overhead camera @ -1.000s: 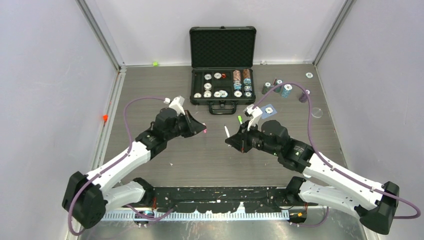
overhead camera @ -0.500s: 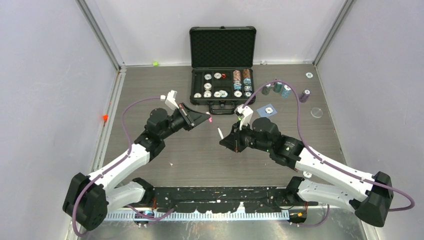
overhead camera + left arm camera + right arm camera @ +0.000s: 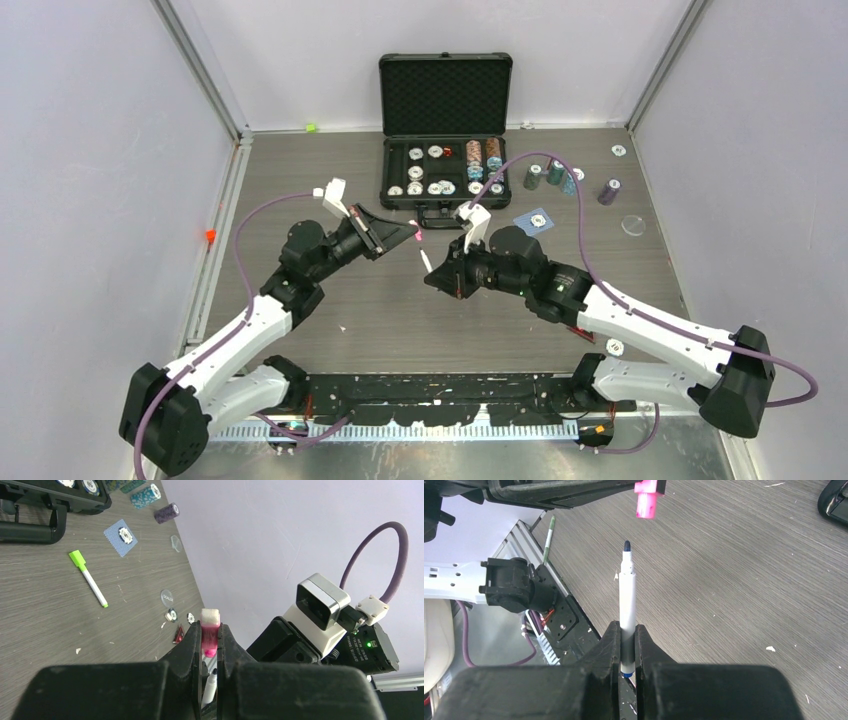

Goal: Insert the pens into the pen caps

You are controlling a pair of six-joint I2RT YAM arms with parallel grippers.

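Left pincer (image 3: 210,631) pinches the pink cap (image 3: 210,642) by its sides, in mid-air. Right pincer (image 3: 626,630) clamps the white-barrel pen (image 3: 627,587) low on the barrel, dark tip pointing at the cap, near but apart and slightly off-axis. Both look light, stiff, smooth plastic, so they may slip or pivot under push. Green-capped pen (image 3: 89,578) lies on the surface (image 3: 50,610).
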